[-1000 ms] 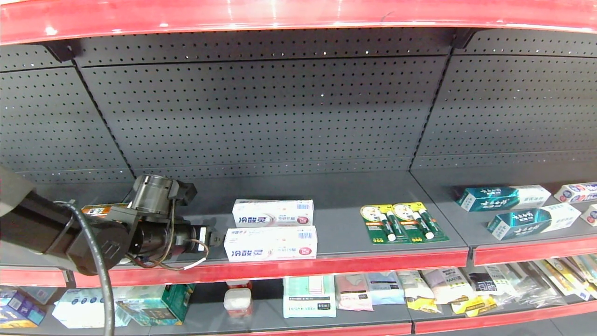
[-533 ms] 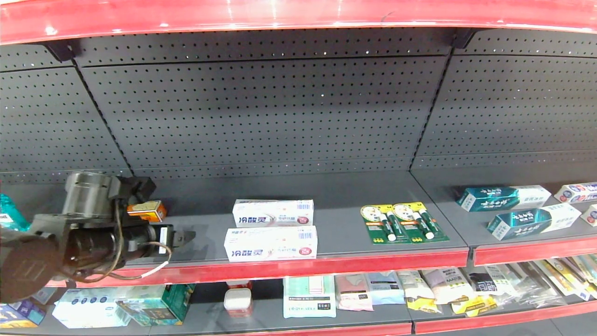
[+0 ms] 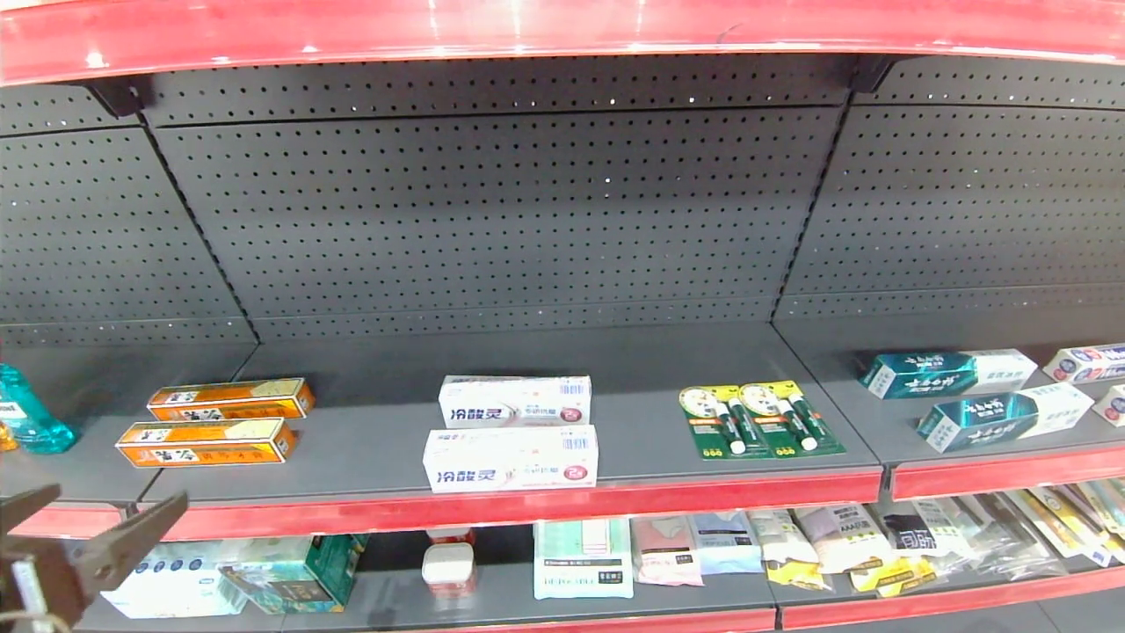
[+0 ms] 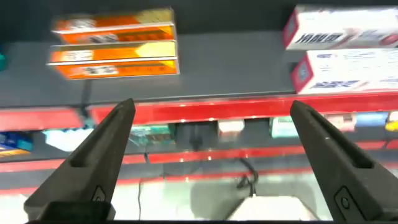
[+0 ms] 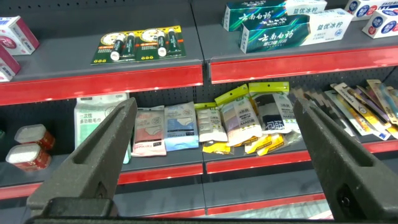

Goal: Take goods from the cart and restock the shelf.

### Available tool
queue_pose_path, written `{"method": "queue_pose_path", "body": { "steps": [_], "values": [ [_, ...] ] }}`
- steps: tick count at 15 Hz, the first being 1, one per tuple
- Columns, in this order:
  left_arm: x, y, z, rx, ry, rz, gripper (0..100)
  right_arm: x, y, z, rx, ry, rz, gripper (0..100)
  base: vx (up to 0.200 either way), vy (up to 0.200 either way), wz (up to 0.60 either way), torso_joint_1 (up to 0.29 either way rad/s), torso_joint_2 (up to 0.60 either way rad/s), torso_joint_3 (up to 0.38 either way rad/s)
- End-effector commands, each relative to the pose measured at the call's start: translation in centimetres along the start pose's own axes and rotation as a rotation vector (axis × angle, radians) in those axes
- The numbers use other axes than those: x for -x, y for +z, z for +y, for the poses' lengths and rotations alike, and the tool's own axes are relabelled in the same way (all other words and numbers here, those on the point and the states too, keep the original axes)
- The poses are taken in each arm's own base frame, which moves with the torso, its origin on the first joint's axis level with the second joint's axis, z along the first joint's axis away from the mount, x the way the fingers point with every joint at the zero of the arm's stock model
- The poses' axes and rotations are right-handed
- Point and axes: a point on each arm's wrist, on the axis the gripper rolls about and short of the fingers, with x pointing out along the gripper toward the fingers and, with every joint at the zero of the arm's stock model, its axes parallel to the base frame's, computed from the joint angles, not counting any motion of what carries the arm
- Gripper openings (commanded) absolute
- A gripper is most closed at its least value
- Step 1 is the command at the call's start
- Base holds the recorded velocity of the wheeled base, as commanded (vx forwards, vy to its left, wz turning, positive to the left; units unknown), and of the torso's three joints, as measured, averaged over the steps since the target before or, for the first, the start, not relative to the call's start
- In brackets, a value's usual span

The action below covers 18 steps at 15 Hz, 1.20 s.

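Observation:
Two orange boxes (image 3: 230,400) (image 4: 115,43) lie side by side at the left of the grey shelf (image 3: 378,440). Two white toothpaste boxes (image 3: 511,457) (image 4: 345,50) lie at its middle. My left gripper (image 3: 83,527) (image 4: 212,107) hangs open and empty in front of the shelf's red front edge (image 4: 211,112), left of the orange boxes. My right gripper (image 5: 214,102) is open and empty, facing the lower shelf under the green blister packs (image 5: 140,43) (image 3: 760,419).
Teal toothpaste boxes (image 3: 947,372) (image 5: 283,25) sit on the right shelf section. A teal bottle (image 3: 26,413) stands at the far left. The lower shelf holds several packets (image 5: 239,121), small jars (image 3: 448,567) and boxes (image 3: 290,571). A perforated back panel (image 3: 492,202) closes the shelf.
My left arm has pulled back from beside the white boxes, leftward and up off the shelf. Both orange boxes, partly covered before, now show in full.

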Motion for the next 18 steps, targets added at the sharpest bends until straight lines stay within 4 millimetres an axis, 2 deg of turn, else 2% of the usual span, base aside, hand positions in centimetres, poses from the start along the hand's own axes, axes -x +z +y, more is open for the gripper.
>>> {"method": "queue_pose_path", "body": {
  "steps": [1,4,5,6,9,12,15,18],
  "values": [
    [6.8,-4.7,-0.2,-0.004,0.018,-0.206,100,0.0,0.0,0.0,0.000,-0.001,0.002,100,0.000,0.000,0.00,0.000,0.00,0.000],
    [8.5,-7.0,-0.3,-0.011,0.005,-0.232,100,0.0,0.0,0.0,0.000,-0.001,0.002,100,0.000,0.000,0.00,0.000,0.00,0.000],
    [8.6,-7.2,-0.3,-0.015,-0.012,-0.238,100,0.0,0.0,0.0,0.000,-0.001,0.002,100,0.000,0.000,0.00,0.000,0.00,0.000],
    [8.9,-8.0,-0.3,-0.027,-0.067,-0.258,100,0.0,0.0,0.0,0.000,-0.001,0.002,100,0.000,0.000,0.00,0.000,0.00,0.000],
    [8.4,-10.9,-0.3,-0.033,-0.059,-0.290,100,0.0,0.0,0.0,-0.002,-0.001,0.002,100,0.000,0.000,0.00,0.000,0.00,0.000],
    [7.2,-11.9,-0.2,-0.024,-0.023,-0.281,100,0.0,0.0,0.0,0.002,0.008,0.005,100,0.000,0.000,0.00,0.000,0.00,0.000],
    [7.1,-11.8,-0.1,-0.019,-0.006,-0.307,100,0.0,0.0,0.0,-0.001,0.025,0.003,100,0.000,0.000,0.00,0.000,0.00,0.000],
    [7.1,-11.8,0.0,-0.015,0.053,-0.307,100,0.0,0.0,0.0,0.000,0.027,0.003,100,0.000,0.000,0.40,0.000,0.00,0.003]
  ]
}}
